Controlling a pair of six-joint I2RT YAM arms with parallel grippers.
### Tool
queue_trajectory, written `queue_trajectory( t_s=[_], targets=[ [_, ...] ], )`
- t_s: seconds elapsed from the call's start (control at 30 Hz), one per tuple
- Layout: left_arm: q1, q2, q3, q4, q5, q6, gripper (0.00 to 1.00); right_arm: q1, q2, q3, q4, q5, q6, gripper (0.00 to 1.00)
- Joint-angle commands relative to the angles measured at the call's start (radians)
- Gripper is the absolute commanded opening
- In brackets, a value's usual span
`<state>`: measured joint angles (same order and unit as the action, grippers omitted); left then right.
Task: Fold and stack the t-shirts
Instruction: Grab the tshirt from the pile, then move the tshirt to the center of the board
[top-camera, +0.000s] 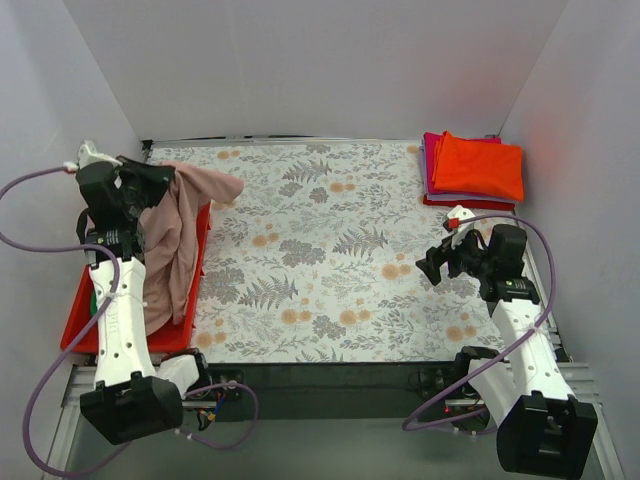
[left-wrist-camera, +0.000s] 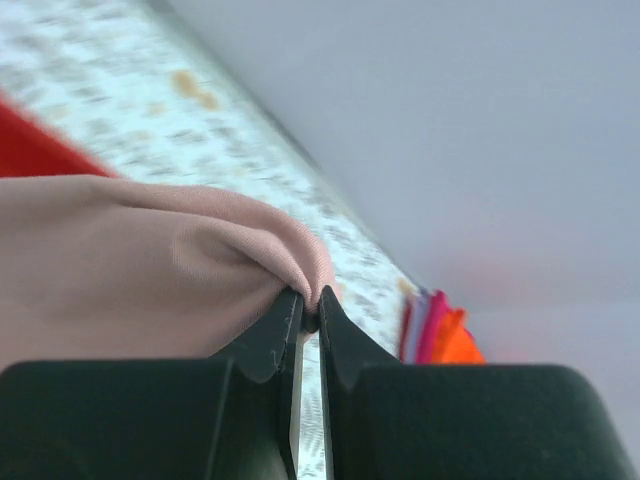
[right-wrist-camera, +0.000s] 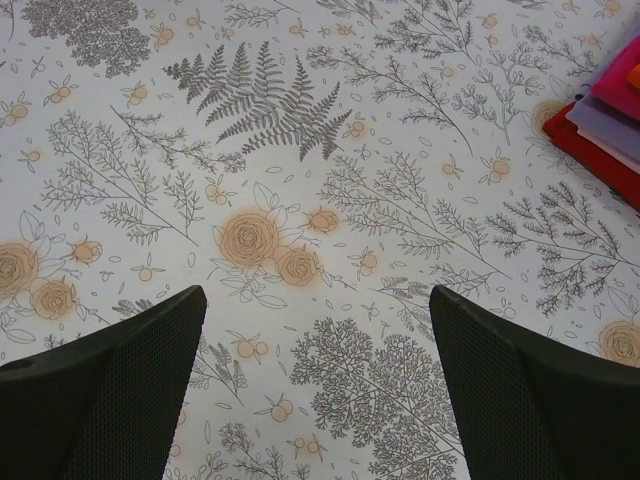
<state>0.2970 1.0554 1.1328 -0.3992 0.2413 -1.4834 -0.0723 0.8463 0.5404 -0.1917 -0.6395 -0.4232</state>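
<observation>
A dusty-pink t-shirt (top-camera: 172, 245) hangs crumpled over the red tray (top-camera: 78, 318) at the left edge, lifted by one bunched fold. My left gripper (top-camera: 160, 182) is shut on that fold; in the left wrist view the pink cloth (left-wrist-camera: 150, 280) is pinched between the black fingertips (left-wrist-camera: 285, 320). A folded orange t-shirt (top-camera: 480, 167) lies on a folded magenta one (top-camera: 432, 150) at the far right corner. A sliver of green (top-camera: 92, 297) shows in the tray beside my arm. My right gripper (right-wrist-camera: 315, 310) hovers open over the flowered cloth, holding nothing.
The flowered table cover (top-camera: 320, 250) spans the middle. White walls enclose the left, back and right sides. The folded stack's edge (right-wrist-camera: 610, 120) shows at the upper right of the right wrist view. Purple cables loop from both arms.
</observation>
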Motion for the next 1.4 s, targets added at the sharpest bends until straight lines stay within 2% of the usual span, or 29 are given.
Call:
queue_trajectory(
  t_s=[0.0,0.07,0.23,0.37,0.57,0.73,0.9,0.93,1.1,1.2,1.37],
  targets=[
    [-0.111,0.008,0.178,0.120,0.069,-0.026,0.00,-0.017,0.005,-0.008,0.009,-0.031,-0.015,0.98],
    [-0.151,0.034,0.255,0.129,0.088,-0.040,0.00,-0.027,0.004,-0.008,0.011,-0.035,-0.015,0.98],
    [-0.242,0.078,0.321,0.207,0.214,-0.104,0.00,-0.044,0.000,-0.011,0.011,-0.046,-0.017,0.98],
    [-0.433,0.153,0.383,0.253,0.262,-0.120,0.00,-0.058,-0.001,-0.013,0.008,-0.060,-0.020,0.98],
    [-0.744,0.291,0.504,0.257,0.253,-0.045,0.00,-0.075,-0.021,-0.010,-0.012,-0.098,-0.048,0.98],
    [-0.887,0.383,0.524,0.257,0.231,-0.031,0.00,-0.089,-0.038,0.015,-0.054,-0.117,-0.077,0.98],
    [-0.960,0.388,0.380,0.310,0.196,-0.041,0.00,-0.090,-0.052,0.149,-0.217,-0.065,-0.178,0.98],
    [-0.961,0.376,0.292,0.328,0.193,-0.051,0.00,-0.090,-0.049,0.171,-0.253,-0.055,-0.196,0.98],
    [-0.960,0.351,0.061,0.393,0.106,-0.026,0.00,-0.090,-0.012,0.277,-0.393,-0.019,-0.311,0.98],
    [-0.940,0.341,-0.046,0.395,0.033,0.002,0.00,-0.090,0.008,0.277,-0.439,-0.032,-0.360,0.98],
    [-0.826,0.311,-0.229,0.364,-0.024,0.003,0.00,-0.086,0.115,0.274,-0.569,-0.135,-0.486,0.98]
  ],
)
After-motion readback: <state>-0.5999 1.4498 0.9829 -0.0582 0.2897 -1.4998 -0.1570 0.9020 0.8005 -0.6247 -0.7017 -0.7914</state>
